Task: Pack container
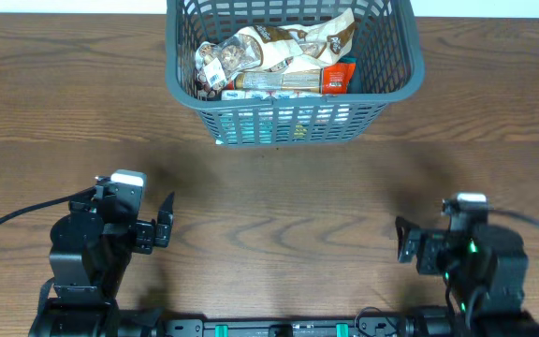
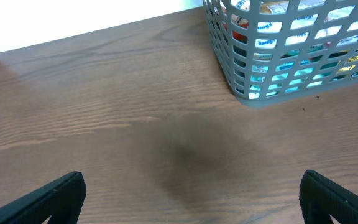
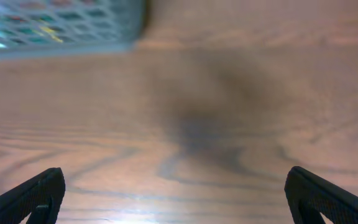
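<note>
The container [image 1: 293, 122] sits at the top centre of the overhead frame, holding snack packets [image 1: 279, 51]. Judged light, stiff plastic; grasp at the rolled rim. The left gripper [image 1: 166, 223] and right gripper [image 1: 402, 241], low in frame, stand spread wide and empty.

Pack-up scene: the container [image 1: 288, 122], a large dark grey plastic basket with slotted lattice walls and a rolled rim, stands upright at the far side of the wooden worktop [image 1: 269, 215], roughly midway across, one long wall facing the near edge. Snack packets [image 1: 279, 47] in brown, white and orange-red wrappers lie heaped inside, showing through the slots.
</note>
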